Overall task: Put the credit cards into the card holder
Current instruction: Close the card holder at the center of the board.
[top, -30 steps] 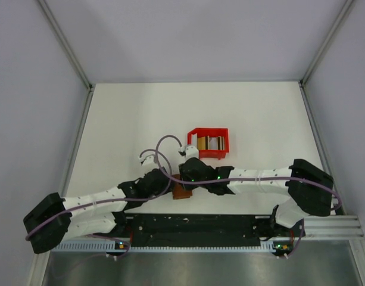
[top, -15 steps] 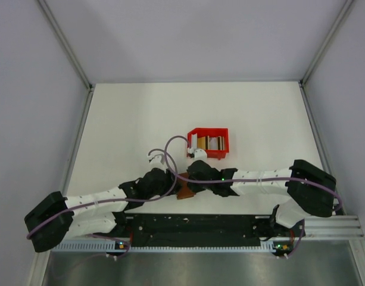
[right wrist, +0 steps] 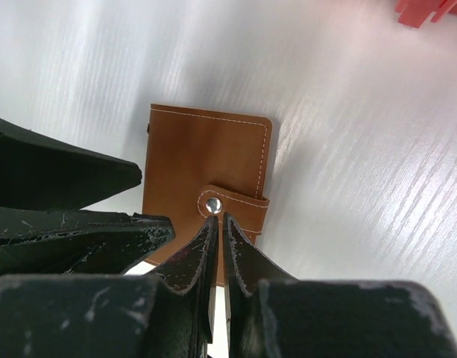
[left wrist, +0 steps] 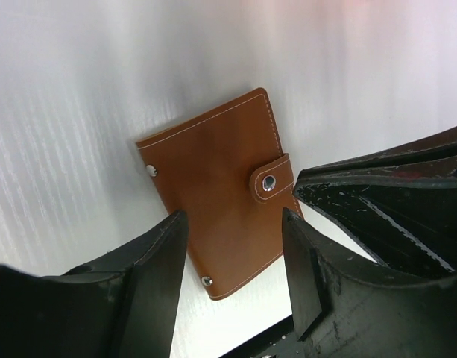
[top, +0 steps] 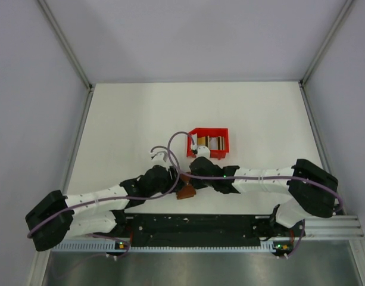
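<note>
Closed brown leather card holder, mid-frame.
Left gripper spread astride it; right gripper pressed together at its tab.

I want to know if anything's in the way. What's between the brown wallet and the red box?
Nothing on the table: the right wrist view shows only bare white table between the brown wallet and the corner of the red box.
</note>
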`<action>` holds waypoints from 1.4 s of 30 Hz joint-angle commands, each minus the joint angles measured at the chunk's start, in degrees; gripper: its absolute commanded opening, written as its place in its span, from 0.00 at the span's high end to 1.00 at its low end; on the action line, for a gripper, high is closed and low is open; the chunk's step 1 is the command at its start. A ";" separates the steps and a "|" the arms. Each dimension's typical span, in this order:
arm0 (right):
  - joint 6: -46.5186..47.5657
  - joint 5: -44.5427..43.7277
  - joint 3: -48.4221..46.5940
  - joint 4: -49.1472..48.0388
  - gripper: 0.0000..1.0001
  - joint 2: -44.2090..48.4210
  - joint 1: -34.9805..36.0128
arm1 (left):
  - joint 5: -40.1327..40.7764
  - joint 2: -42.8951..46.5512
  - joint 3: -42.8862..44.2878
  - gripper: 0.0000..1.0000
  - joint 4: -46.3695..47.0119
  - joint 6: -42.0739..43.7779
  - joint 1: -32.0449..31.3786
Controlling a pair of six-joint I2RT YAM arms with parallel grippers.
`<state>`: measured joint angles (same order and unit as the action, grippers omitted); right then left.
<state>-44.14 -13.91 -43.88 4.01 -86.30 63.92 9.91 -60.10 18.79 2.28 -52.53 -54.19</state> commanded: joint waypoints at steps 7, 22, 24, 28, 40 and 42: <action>0.37 -0.33 -1.12 -0.76 0.94 -0.36 -0.90 | 0.72 -3.71 3.45 0.42 2.29 1.65 -0.12; 0.90 0.55 -2.35 -1.29 0.94 -2.91 -0.99 | 1.60 -7.31 6.08 0.42 -1.22 1.64 -0.12; 0.90 0.73 -2.53 -1.29 0.94 -3.17 -1.08 | 1.60 -8.02 6.79 0.43 -2.02 1.82 -0.12; 1.07 0.82 -2.79 -1.20 0.94 -3.52 -0.99 | 1.69 -8.55 7.05 0.43 -2.02 1.73 -0.12; 1.25 0.99 -2.97 -1.37 0.94 -4.22 -1.43 | 0.64 -9.60 7.49 0.45 -3.34 4.89 -0.12; 1.42 1.17 -3.05 -1.37 0.94 -4.31 -1.43 | 0.55 -10.39 7.67 0.46 -3.34 4.81 -0.12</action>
<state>-43.55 -12.84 -44.40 3.92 -89.67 63.18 10.44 -68.66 25.06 -0.03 -49.39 -54.19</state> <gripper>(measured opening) 0.061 0.546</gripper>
